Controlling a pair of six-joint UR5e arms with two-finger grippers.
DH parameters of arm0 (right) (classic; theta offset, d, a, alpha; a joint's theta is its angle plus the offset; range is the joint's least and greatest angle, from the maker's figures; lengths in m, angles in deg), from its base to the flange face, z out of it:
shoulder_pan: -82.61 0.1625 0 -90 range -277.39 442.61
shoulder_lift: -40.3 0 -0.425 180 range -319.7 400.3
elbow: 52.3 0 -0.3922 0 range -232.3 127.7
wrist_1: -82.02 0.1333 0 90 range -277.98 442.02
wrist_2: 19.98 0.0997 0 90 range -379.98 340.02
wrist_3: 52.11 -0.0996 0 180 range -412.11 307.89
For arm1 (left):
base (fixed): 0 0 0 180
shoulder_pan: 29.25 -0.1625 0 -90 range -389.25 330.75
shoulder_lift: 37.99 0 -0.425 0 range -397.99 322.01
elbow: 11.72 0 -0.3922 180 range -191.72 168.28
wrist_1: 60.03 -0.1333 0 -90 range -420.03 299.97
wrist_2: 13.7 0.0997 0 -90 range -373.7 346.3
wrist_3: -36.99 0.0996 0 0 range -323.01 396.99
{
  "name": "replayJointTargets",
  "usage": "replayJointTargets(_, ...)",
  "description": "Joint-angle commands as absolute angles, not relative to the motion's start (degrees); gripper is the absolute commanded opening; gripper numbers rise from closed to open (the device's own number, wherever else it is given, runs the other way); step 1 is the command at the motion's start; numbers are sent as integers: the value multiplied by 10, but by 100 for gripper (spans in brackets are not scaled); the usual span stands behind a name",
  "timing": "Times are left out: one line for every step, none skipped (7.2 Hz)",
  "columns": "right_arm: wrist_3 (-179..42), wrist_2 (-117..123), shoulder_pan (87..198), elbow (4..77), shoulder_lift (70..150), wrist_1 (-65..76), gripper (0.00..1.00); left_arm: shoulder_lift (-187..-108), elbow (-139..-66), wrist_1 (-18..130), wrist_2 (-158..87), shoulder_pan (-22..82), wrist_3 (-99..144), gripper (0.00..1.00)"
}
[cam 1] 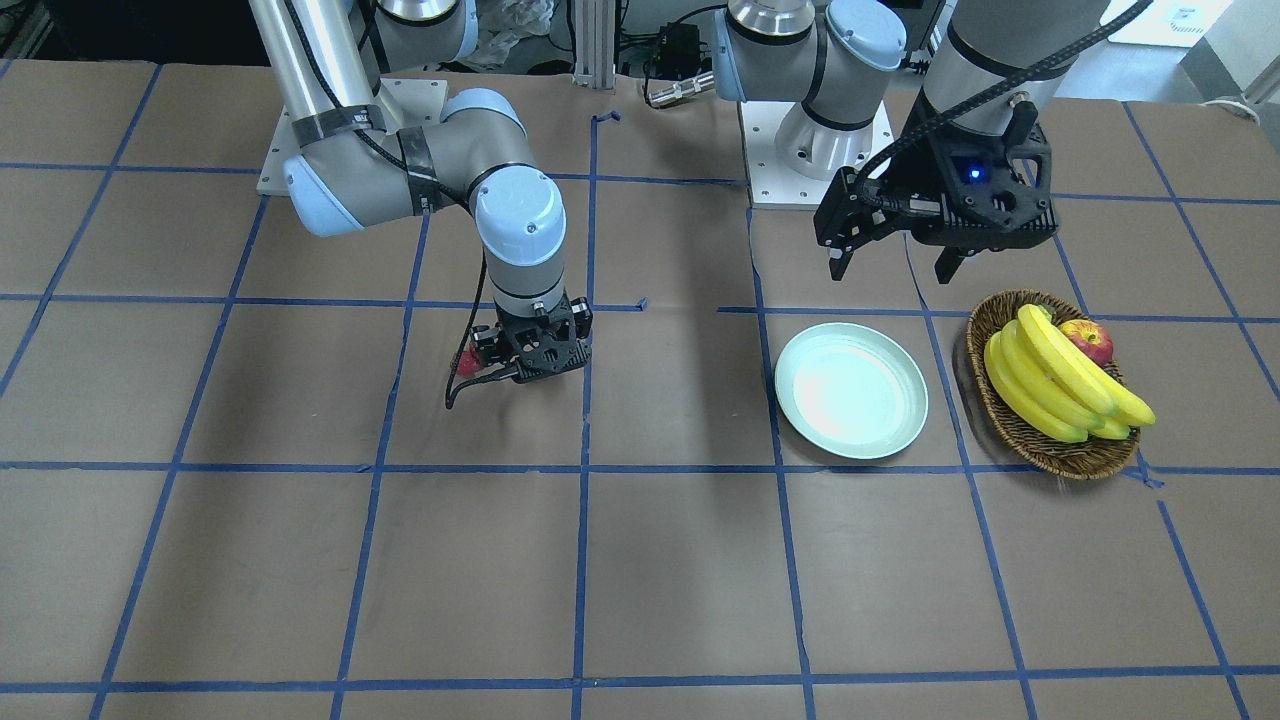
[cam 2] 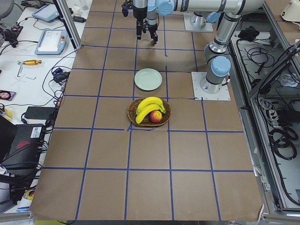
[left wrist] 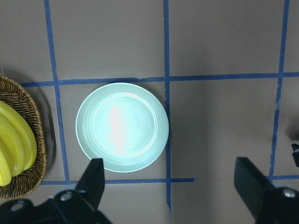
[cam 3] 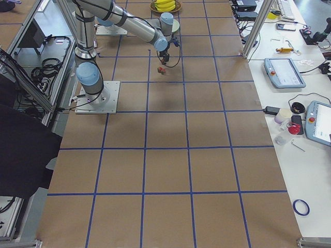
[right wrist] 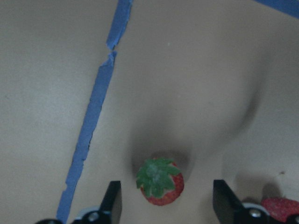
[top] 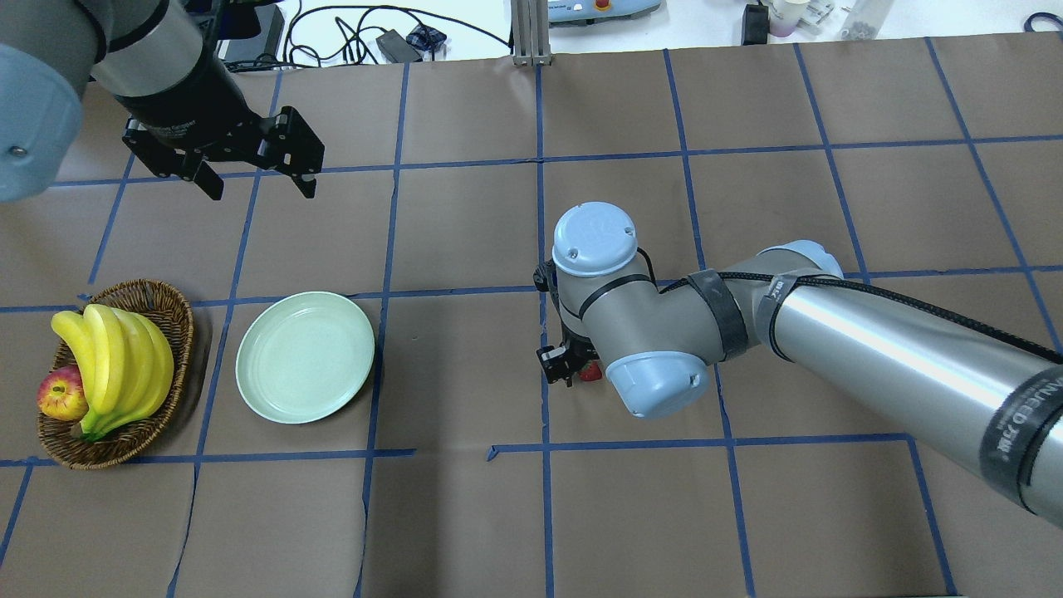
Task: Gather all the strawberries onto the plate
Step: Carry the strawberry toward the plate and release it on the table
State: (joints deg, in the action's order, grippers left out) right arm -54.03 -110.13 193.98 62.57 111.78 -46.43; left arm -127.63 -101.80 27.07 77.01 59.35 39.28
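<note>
strawberry (right wrist: 160, 183) sits between the spread fingers of your right end effector (right wrist: 168, 200), nothing gripped, so looks like first pick: lower, clench, haul it to the plate (left wrist: 140, 140).

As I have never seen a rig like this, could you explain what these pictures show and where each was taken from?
This is a two-armed robot at a paper-covered table. Four pictures come from fixed cameras: opposite the robot, behind it, and at each table end; two come from wrist cameras. On the table are an empty green plate and a wicker basket holding bananas and an apple. Its left gripper, a two-finger claw, hangs open and empty above the table. The right gripper is low and open, one strawberry standing untouched between its fingers; a second strawberry lies beside.
</note>
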Motion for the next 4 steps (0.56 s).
replayJointTargets(-541,-1102,1940,627,1117,-466,0,-1277,-1018,271,768,593,393,100)
replayJointTargets(-543,-1102,1940,626,1117,-471,0,-1277,-1017,271,768,593,393,100)
replayJointTargets(-544,-1102,1940,626,1117,-476,0,-1277,-1018,271,768,593,393,100)
replayJointTargets(-546,-1101,1940,617,1118,-479,0,-1277,-1017,270,768,593,393,100)
